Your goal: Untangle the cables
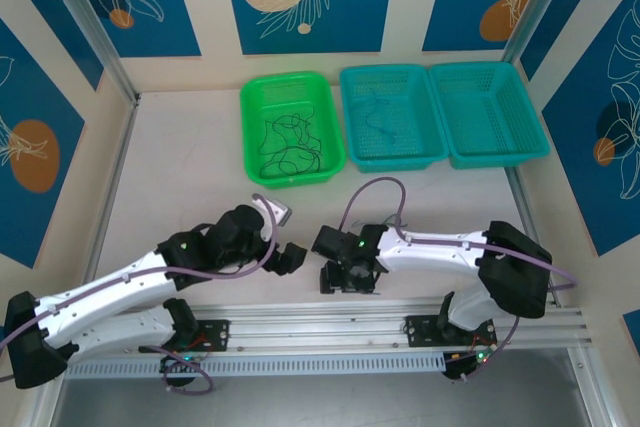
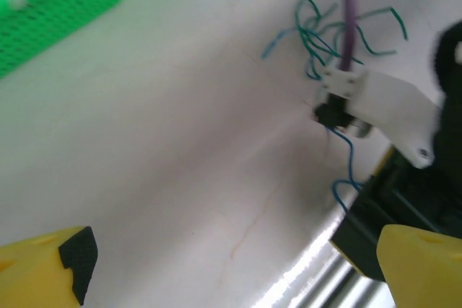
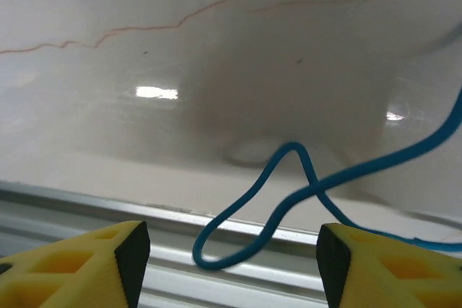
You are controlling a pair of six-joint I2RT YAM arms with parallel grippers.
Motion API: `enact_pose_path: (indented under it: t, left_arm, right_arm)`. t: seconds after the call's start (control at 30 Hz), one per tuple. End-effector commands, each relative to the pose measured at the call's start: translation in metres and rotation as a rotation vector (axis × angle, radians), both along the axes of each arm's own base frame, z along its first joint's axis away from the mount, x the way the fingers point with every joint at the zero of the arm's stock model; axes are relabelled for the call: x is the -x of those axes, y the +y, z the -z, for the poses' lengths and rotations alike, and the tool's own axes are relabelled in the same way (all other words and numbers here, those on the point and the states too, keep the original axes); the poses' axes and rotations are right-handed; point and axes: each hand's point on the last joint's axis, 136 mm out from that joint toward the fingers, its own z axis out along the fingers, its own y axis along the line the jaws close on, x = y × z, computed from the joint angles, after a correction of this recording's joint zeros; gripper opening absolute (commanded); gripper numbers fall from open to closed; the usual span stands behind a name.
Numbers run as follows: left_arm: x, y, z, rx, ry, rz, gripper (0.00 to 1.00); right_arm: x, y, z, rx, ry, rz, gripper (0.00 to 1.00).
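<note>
A blue cable (image 3: 289, 192) lies in a loop on the table at its near edge, over the metal rail. My right gripper (image 3: 231, 257) hangs open just above it, and the loop sits between its yellow fingers (image 3: 94, 265) without being clamped. From the left wrist view the same blue cable (image 2: 346, 171) runs up into a teal-green tangle (image 2: 325, 34) beside the right wrist. My left gripper (image 2: 238, 272) is open over bare table, a short way left of the strands. From above, the left gripper (image 1: 290, 257) and the right gripper (image 1: 348, 279) face each other near the front.
A green basket (image 1: 250, 107) at the back holds black cables (image 1: 288, 142). Next to it stand a teal basket (image 1: 352, 87) with one thin dark cable (image 1: 378, 117) and a second teal basket (image 1: 490, 112). An aluminium rail (image 1: 400, 322) runs along the near edge.
</note>
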Motion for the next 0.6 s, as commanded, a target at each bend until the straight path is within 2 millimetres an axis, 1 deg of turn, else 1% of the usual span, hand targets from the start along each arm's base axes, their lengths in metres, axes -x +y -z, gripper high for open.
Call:
enact_pose_path:
  t: [0.0, 0.07, 0.13, 0.3, 0.37, 0.4, 0.47, 0.57]
  left_arm:
    - [0.031, -0.016, 0.004, 0.001, 0.091, 0.201, 0.99]
    - [0.036, -0.019, 0.007, -0.001, 0.106, 0.235, 0.99]
    - [0.04, -0.021, 0.005, 0.005, 0.106, 0.269, 0.98]
    - [0.063, -0.035, -0.011, 0.119, 0.088, 0.437, 0.95]
    - [0.07, -0.04, -0.014, 0.153, 0.087, 0.49, 0.92]
    - [0.072, -0.041, -0.015, 0.163, 0.091, 0.504, 0.91]
    - [0.071, -0.044, -0.015, 0.166, 0.087, 0.508, 0.91]
    - [0.065, -0.045, -0.016, 0.163, 0.062, 0.491, 0.92]
  right_arm:
    - [-0.007, -0.002, 0.007, 0.031, -0.023, 0.035, 0.57]
    - [-0.008, -0.006, 0.011, 0.052, -0.023, 0.041, 0.49]
    - [-0.007, -0.01, 0.012, 0.065, -0.025, 0.049, 0.39]
    - [-0.009, -0.021, 0.006, 0.05, -0.063, 0.082, 0.11]
    - [-0.011, -0.026, 0.003, 0.037, -0.079, 0.09, 0.03]
    - [-0.013, -0.028, 0.0, 0.026, -0.087, 0.092, 0.0]
    - [-0.017, -0.032, -0.006, 0.01, -0.106, 0.1, 0.0]
    - [-0.026, -0.036, -0.021, -0.026, -0.153, 0.123, 0.0]
